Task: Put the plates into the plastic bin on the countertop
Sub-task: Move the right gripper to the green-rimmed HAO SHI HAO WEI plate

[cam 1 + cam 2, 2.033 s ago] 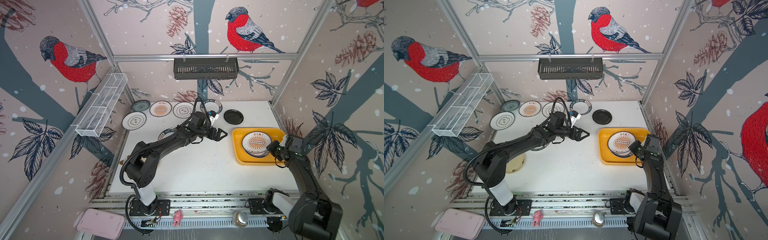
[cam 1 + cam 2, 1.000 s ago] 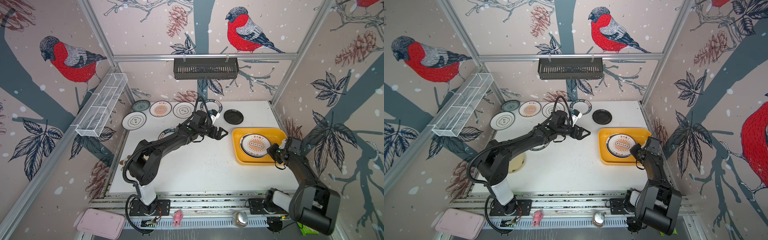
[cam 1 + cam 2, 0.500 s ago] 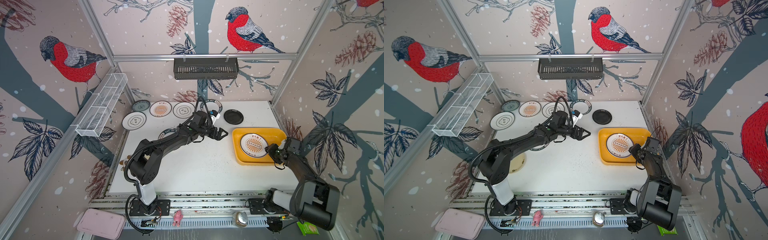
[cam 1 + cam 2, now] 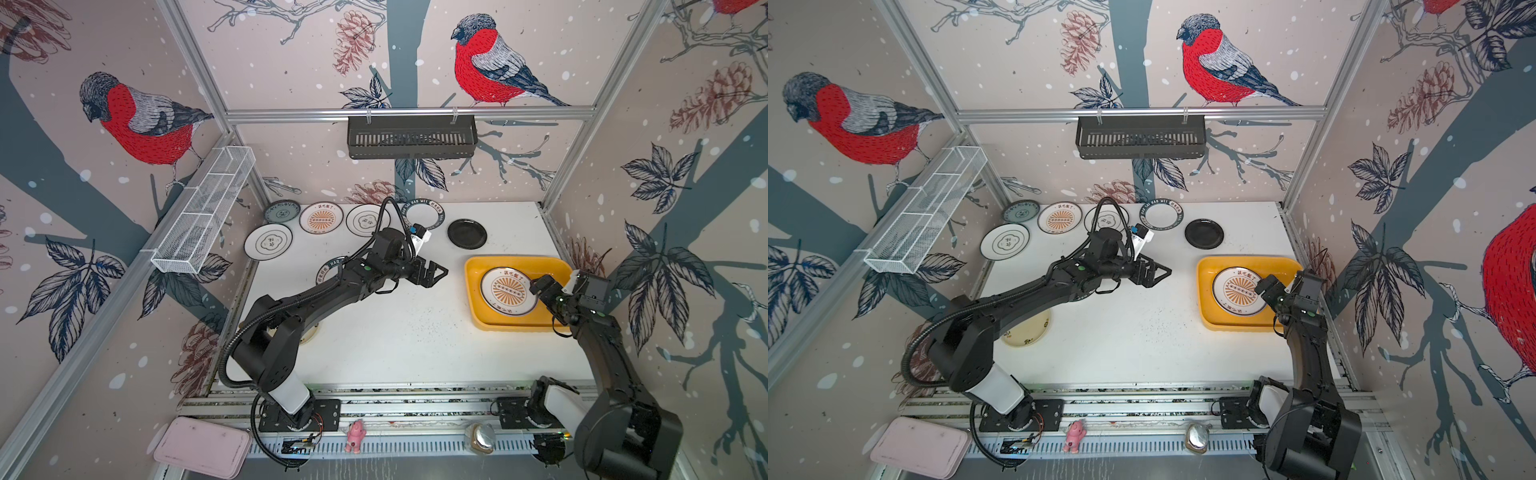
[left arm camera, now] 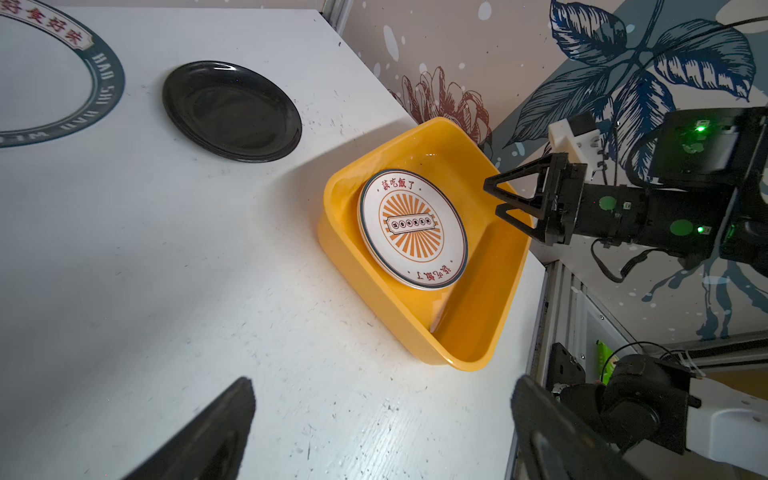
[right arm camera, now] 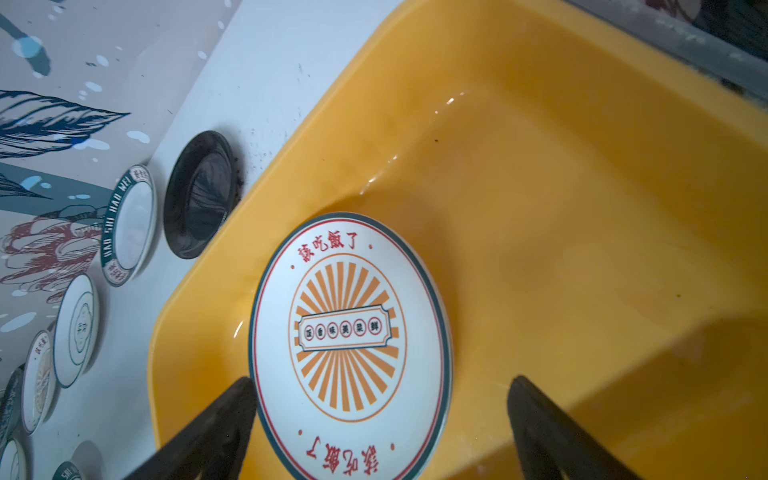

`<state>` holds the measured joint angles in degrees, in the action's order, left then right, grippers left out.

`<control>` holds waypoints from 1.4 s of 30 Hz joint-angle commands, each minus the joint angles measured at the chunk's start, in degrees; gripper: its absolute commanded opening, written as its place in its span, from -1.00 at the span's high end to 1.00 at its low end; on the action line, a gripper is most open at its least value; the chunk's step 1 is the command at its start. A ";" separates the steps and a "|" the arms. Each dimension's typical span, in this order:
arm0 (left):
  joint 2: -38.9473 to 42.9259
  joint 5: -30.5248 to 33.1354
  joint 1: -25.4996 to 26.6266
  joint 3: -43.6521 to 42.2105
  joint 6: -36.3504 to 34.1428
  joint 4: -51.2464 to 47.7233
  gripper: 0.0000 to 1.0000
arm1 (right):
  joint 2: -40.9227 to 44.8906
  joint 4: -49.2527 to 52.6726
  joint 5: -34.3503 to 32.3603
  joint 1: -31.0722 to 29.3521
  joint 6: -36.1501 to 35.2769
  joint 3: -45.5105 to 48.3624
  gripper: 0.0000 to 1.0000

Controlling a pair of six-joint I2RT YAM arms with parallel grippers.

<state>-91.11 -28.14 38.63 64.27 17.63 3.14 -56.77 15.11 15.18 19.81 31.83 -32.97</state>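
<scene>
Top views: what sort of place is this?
Probably a staged robot test cell, not a real kitchen: silver aluminium frame bars hold bird-print wallpaper walls, a black left arm and right arm are mounted on a front rail, and a white tabletop carries round plates and a yellow-orange plastic bin.

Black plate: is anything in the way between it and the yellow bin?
No, nothing visible. The black plate lies on the countertop just beyond the yellow bin, with only bare white surface between them. One sunburst plate lies in the bin, toward its left side, leaving bare floor beside it.
</scene>
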 commanded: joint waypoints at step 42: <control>33.59 33.00 -9.27 -25.59 6.37 11.68 -0.93 | -31.73 -17.17 -26.67 -47.39 22.60 -36.01 -0.99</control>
<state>-57.80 2.20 30.35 39.31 22.74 11.31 -85.30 0.91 -12.05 -27.09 53.04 -66.08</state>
